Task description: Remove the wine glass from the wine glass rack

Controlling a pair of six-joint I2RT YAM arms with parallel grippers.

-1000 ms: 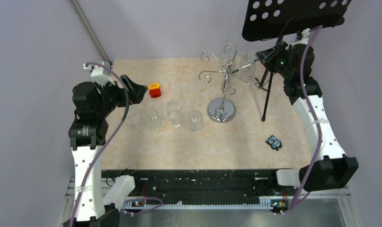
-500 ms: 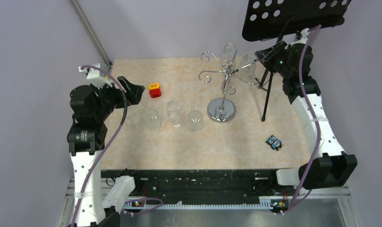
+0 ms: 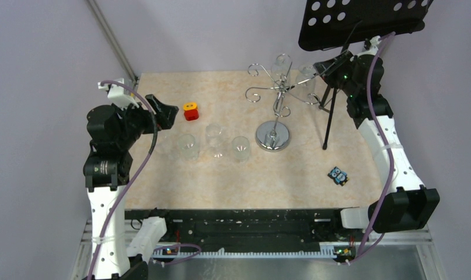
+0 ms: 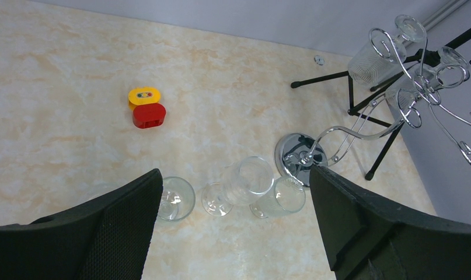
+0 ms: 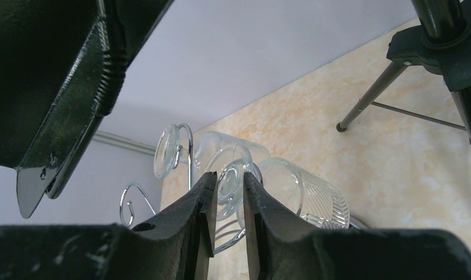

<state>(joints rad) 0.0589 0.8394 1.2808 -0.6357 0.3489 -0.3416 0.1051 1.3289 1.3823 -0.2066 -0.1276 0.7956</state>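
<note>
The chrome wine glass rack (image 3: 273, 136) stands at the table's back right, its curled arms at the top. Two wine glasses hang upside down from it, one at the right (image 3: 307, 76) and one behind (image 3: 280, 63). My right gripper (image 3: 323, 69) is at the right-hand glass. In the right wrist view the gripper (image 5: 228, 176) is nearly shut around the foot and stem of that ribbed wine glass (image 5: 307, 197), which still hangs on the rack arm. My left gripper (image 3: 170, 110) is open and empty at the left; it (image 4: 236, 227) looks down on the table.
Three glasses (image 3: 187, 146) (image 3: 213, 137) (image 3: 240, 147) stand on the table left of the rack base. A red and yellow block (image 3: 191, 110) lies near my left gripper. A black music stand (image 3: 361, 20) with tripod legs (image 3: 329, 122) stands behind my right gripper. A small black item (image 3: 338, 175) lies front right.
My left arm has barely moved. My right arm has shifted only slightly and stays at the hanging glass.
</note>
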